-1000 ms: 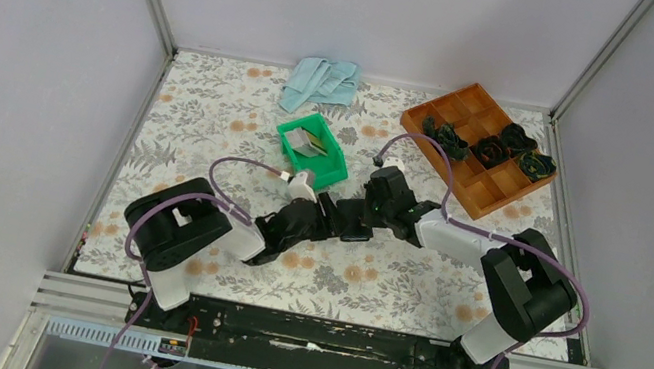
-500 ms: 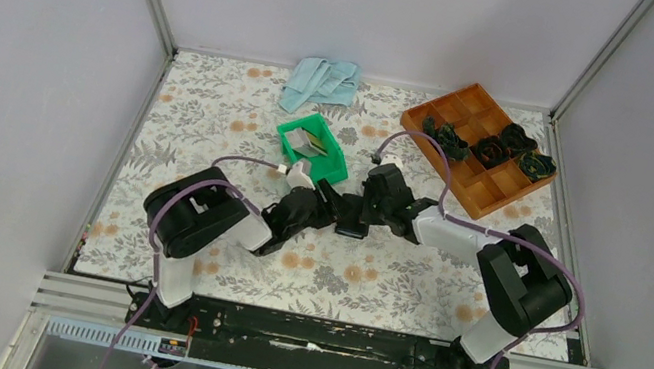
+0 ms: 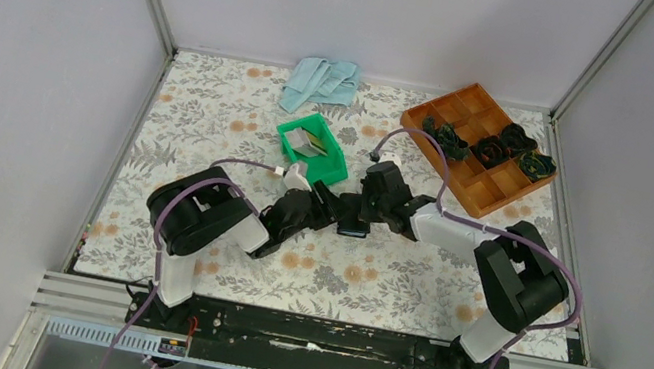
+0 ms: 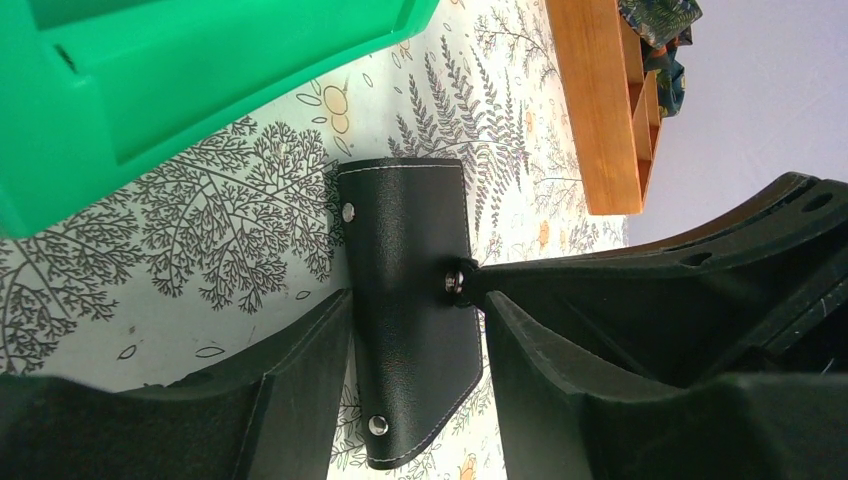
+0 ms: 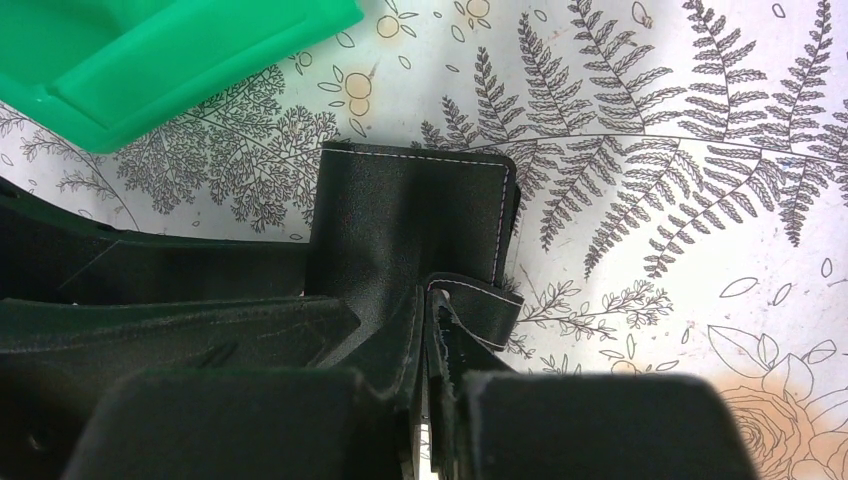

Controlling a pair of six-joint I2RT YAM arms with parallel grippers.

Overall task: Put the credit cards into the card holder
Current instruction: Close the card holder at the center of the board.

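Observation:
The black card holder (image 4: 405,230) lies on the floral cloth just in front of the green bin (image 3: 338,168), where both grippers meet. My left gripper (image 4: 418,300) straddles it, its fingertips (image 4: 300,380) close to its two long edges. From the opposite side my right gripper (image 5: 432,300) is shut on the holder's closure tab (image 5: 482,305), next to a snap. The rest of the holder (image 5: 410,210) stays flat. Two or three credit cards (image 3: 310,144) lean inside the green bin. In the top view, the left gripper (image 3: 328,213) and the right gripper (image 3: 353,218) nearly touch.
A brown compartment tray (image 3: 497,189) with dark green bundles (image 3: 491,150) stands at the back right. A light blue cloth (image 3: 323,82) lies crumpled at the back. The green bin's wall (image 4: 200,80) is close beyond the left fingers. Grey walls enclose three sides.
The left gripper has shifted slightly away from the bases, towards the green bin. The card holder stays between the grippers. The left arm's elbow has swung right.

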